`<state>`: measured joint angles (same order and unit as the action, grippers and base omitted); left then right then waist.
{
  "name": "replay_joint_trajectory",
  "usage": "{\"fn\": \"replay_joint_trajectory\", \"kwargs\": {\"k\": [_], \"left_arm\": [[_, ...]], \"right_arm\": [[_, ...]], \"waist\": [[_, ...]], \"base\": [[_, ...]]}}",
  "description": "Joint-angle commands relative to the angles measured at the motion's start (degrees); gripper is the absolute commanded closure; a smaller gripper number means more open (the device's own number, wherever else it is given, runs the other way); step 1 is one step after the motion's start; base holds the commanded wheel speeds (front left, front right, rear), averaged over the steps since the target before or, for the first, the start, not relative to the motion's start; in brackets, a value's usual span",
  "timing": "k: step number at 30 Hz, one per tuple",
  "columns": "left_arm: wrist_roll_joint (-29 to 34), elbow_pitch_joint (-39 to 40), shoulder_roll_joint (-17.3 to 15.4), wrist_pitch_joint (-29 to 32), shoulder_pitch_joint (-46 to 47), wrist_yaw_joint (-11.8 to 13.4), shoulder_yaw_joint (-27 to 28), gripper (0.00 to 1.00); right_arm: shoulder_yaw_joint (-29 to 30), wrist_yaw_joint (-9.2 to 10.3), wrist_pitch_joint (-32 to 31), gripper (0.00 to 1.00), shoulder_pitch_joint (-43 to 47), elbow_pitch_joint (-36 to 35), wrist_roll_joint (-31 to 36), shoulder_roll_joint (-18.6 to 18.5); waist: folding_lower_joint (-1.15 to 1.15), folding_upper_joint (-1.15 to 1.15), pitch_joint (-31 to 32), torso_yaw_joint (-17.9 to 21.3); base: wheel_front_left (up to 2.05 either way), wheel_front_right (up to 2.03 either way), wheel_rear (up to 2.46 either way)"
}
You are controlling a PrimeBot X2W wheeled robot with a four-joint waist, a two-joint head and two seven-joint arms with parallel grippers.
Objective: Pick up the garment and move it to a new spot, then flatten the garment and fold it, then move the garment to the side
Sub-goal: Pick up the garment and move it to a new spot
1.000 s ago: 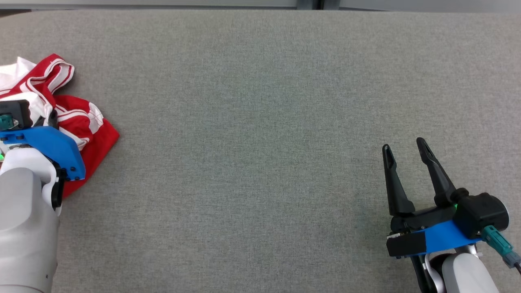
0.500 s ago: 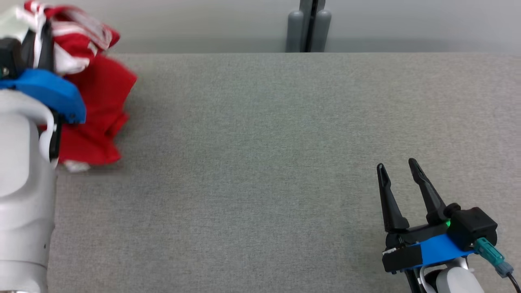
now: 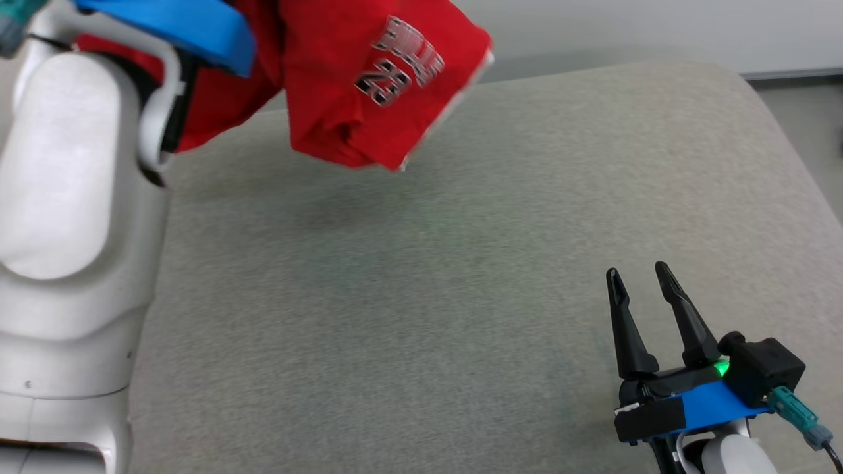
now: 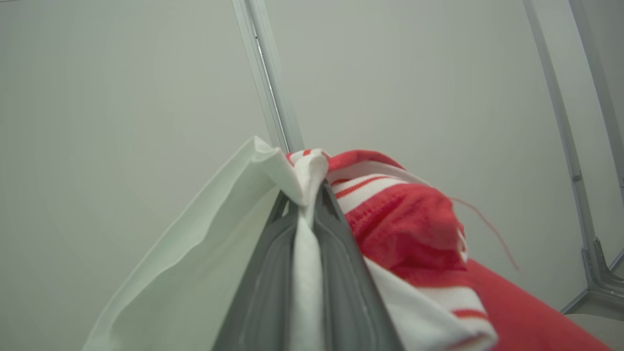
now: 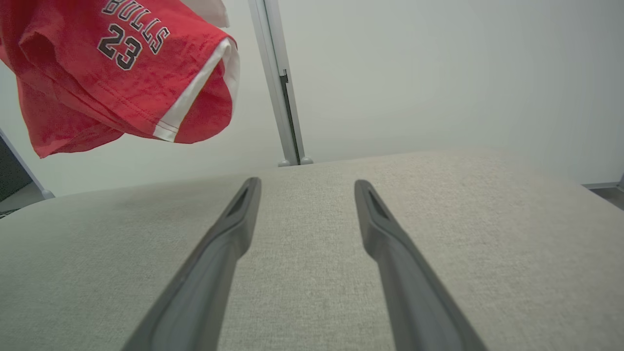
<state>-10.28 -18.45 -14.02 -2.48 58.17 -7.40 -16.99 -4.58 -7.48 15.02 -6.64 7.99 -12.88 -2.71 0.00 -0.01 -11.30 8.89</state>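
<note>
My left gripper (image 4: pixel 306 195), jaws closed almost tight on a thin fold of white fabric, holds the red Bulls 23 garment (image 3: pixel 369 85) in the air at the upper left of the head view, its hem hanging clear above the grey cloth-covered table (image 3: pixel 461 296); my right gripper (image 3: pixel 637 271) sits at the lower right, fingers spread wide and holding nothing, well above the table. The step in hand, as I judge it, is the carry to a new spot, and the bare middle of the frame looks the place for it. To do it well I would swing across smoothly, since the pinch sits near my fingertips and a jerk could pull the fold free; then lower until the hanging hem touches first and draw away from it, so the cloth lays out rather than heaps. I would let go only once the table bears the weight, leaving an edge within reach of the right gripper for the flattening to come
</note>
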Motion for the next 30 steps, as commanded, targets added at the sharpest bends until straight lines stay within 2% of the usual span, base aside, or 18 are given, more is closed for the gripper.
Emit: {"fn": "replay_joint_trajectory", "kwargs": {"k": [1,6,12,24,29,30], "left_arm": [[-0.4,0.8,0.3,0.5,1.1,0.0,-1.0,1.00],[-2.2,1.5,2.2,1.4,1.7,0.0,-5.6,1.00],[-4.0,-1.8,3.4,0.3,-4.0,0.0,-10.0,1.00],[-6.6,-10.9,6.3,-4.8,-24.9,0.7,-16.0,1.00],[-7.1,-14.0,7.9,-6.7,-29.4,0.8,-18.4,1.00],[-7.2,-14.5,8.2,-7.3,-29.7,1.2,-18.4,0.51]], "right_arm": [[0.1,-0.03,0.2,0.00,-0.3,-0.3,-0.4,-0.3],[-0.1,-0.03,0.2,0.00,-0.2,-0.4,-1.8,-0.3],[-0.2,-0.03,0.2,0.00,0.2,-0.5,-2.3,-0.3],[0.1,-0.03,0.2,0.00,0.5,0.4,-1.3,-0.3],[0.2,-0.03,0.2,0.00,0.5,1.0,-0.9,-0.3],[0.1,-0.03,0.2,0.00,0.6,1.1,-0.9,-0.3]], "waist": [[0.00,0.01,0.9,2.1],[0.00,0.01,0.2,6.4],[0.00,0.01,-0.2,8.4],[0.00,0.01,0.0,5.4],[0.00,0.01,0.6,3.9],[0.00,0.01,0.8,3.6]], "base": [[0.00,0.00,0.00],[0.00,0.00,0.00],[0.00,0.00,0.00],[0.00,0.00,0.00],[0.00,0.00,0.00],[0.00,0.00,0.00]]}}
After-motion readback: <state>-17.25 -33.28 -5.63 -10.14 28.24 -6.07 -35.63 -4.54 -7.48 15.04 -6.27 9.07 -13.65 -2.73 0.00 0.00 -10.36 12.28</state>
